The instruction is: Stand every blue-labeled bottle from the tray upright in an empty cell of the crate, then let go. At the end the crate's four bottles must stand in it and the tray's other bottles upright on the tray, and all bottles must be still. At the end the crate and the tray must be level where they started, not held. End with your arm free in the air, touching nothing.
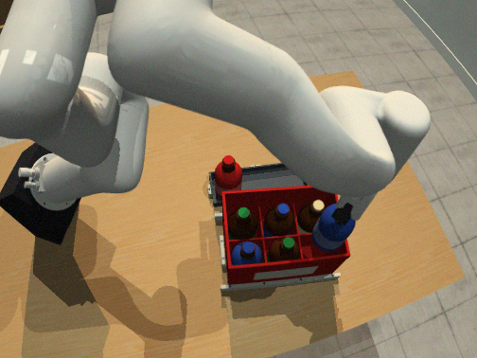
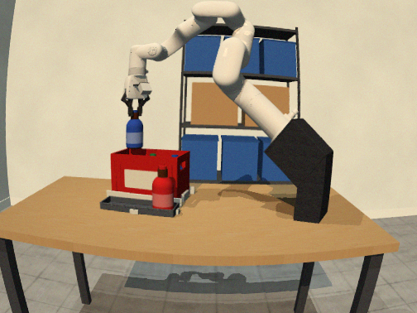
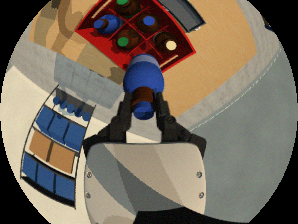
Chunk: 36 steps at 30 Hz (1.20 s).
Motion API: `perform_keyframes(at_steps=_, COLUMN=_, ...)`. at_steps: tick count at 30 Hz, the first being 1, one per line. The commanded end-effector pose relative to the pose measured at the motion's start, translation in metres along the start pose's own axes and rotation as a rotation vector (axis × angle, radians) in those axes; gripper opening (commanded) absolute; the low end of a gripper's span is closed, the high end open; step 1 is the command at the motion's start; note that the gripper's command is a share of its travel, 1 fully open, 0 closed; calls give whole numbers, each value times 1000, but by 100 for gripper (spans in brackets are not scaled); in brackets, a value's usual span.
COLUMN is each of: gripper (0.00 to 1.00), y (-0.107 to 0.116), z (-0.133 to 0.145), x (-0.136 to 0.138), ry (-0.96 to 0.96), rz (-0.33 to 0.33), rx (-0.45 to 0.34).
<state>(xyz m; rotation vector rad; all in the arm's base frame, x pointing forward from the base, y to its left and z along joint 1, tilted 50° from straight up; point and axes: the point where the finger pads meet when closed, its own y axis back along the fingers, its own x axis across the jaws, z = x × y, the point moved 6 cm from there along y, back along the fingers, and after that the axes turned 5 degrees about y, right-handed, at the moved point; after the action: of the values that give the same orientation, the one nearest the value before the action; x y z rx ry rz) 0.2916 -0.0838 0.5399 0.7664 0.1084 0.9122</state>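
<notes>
My gripper [image 1: 344, 213] [image 2: 135, 113] [image 3: 143, 99] is shut on the neck of a blue bottle [image 1: 331, 234] [image 2: 134, 134] [image 3: 144, 77] and holds it upright. The bottle's base is around the height of the rim of the red crate [image 1: 238, 274] [image 2: 117, 174], over the near right cell in the top view. That cell looks empty, though the bottle partly hides it. Another blue bottle [image 1: 247, 255] [image 3: 108, 24] stands in the near left cell. A red bottle [image 1: 228, 177] [image 2: 163, 194] stands upright on the dark tray [image 1: 267, 177] [image 2: 124, 204] [image 3: 185, 15].
Brown bottles fill the crate's other cells: one with a blue cap [image 1: 283, 208] [image 3: 149, 20], one with a cream cap [image 1: 318, 205] [image 3: 171, 45], two with green caps. Crate dividers and walls are close under the held bottle. The tray lies alongside the crate.
</notes>
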Motion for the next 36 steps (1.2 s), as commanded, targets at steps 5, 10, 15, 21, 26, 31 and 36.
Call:
perform_keyframes(at_steps=5, gripper=0, y=-5, z=1, x=0, ry=-1, rz=2, rx=-4)
perform_keyframes(at_steps=10, gripper=0, y=-10, z=1, x=0, ry=-1, rz=2, rx=-4)
perform_keyframes(at_steps=15, gripper=0, y=-17, z=2, x=0, ry=-1, rz=2, rx=-4)
perform_keyframes(at_steps=21, gripper=0, y=-21, z=2, x=0, ry=-1, rz=2, rx=-4)
perform_keyframes(at_steps=26, gripper=0, y=-26, z=2, x=0, ry=-1, rz=2, rx=-4)
perform_keyframes(at_steps=31, gripper=0, y=-30, z=2, x=0, ry=-1, rz=2, rx=-4)
perform_keyframes(at_steps=36, gripper=0, y=-31, z=2, x=0, ry=-1, rz=2, rx=-4)
